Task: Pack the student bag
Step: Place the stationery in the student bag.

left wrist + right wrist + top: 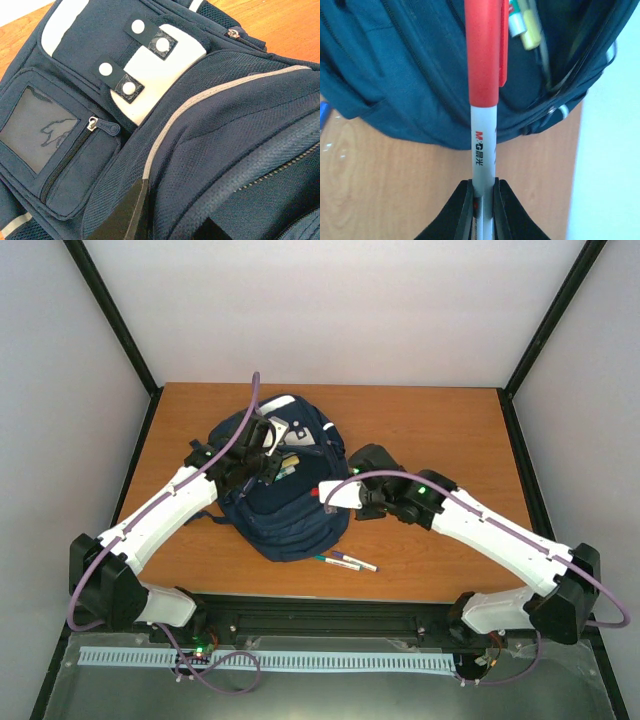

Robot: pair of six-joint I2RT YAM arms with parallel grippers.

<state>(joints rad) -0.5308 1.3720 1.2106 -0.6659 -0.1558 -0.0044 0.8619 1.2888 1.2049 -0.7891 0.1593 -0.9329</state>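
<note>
The student bag (285, 510), navy blue with pale stripes, lies in the middle of the wooden table with its top opening facing the near side. My left gripper (266, 460) sits at that opening. In the left wrist view, my left gripper (167, 222) is shut on a fold of the bag's fabric (210, 150), with only the dark fingertips (120, 212) showing. My right gripper (328, 494) hovers at the bag's right side. In the right wrist view, my right gripper (484, 192) is shut on a white marker with a red cap (484, 100) that points at the bag's opening, where a yellow marker and a green one (527, 25) lie inside.
Two loose pens (347, 561) lie on the table just in front of the bag. A blue pen end (322, 112) shows at the left edge of the right wrist view. Black frame posts and grey walls enclose the table (430, 430).
</note>
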